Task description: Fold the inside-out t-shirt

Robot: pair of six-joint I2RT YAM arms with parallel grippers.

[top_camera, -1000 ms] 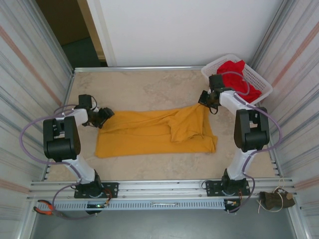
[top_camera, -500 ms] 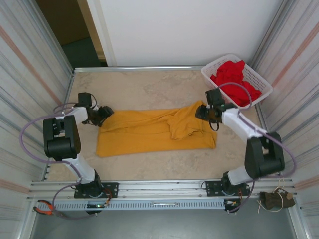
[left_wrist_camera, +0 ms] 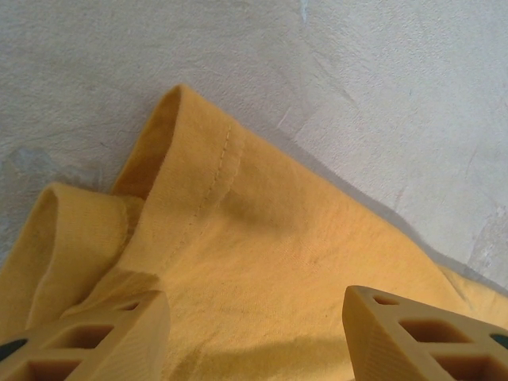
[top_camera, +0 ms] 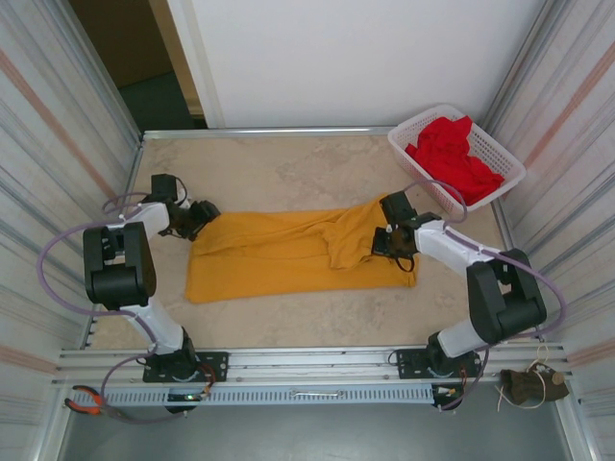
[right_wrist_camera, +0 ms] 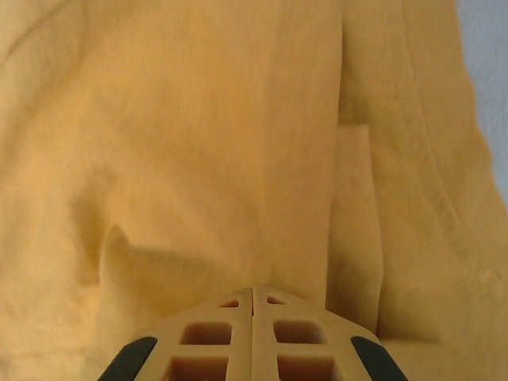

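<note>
The inside-out t-shirt [top_camera: 288,254] lies as a long mustard-yellow band across the middle of the table, with a bunched fold right of centre. My left gripper [top_camera: 205,217] sits at its far left corner, open. In the left wrist view the hemmed sleeve edge of the t-shirt [left_wrist_camera: 262,230] lies under and beyond my left gripper [left_wrist_camera: 258,305], with nothing held. My right gripper [top_camera: 382,242] rests low on the shirt's right part, shut. In the right wrist view its fingers [right_wrist_camera: 253,290] are pressed together over the wrinkled t-shirt [right_wrist_camera: 198,143], and no cloth shows between them.
A white basket [top_camera: 415,120] holding a red garment [top_camera: 452,154] stands at the back right corner. Bare beige table [top_camera: 288,173] lies behind the shirt. Metal walls close in both sides. Pliers [top_camera: 86,403] lie by the front rail at left.
My right arm swung from the shirt's far right corner by the basket down and left onto the cloth, and its jaws stayed shut. The left gripper barely moved.
</note>
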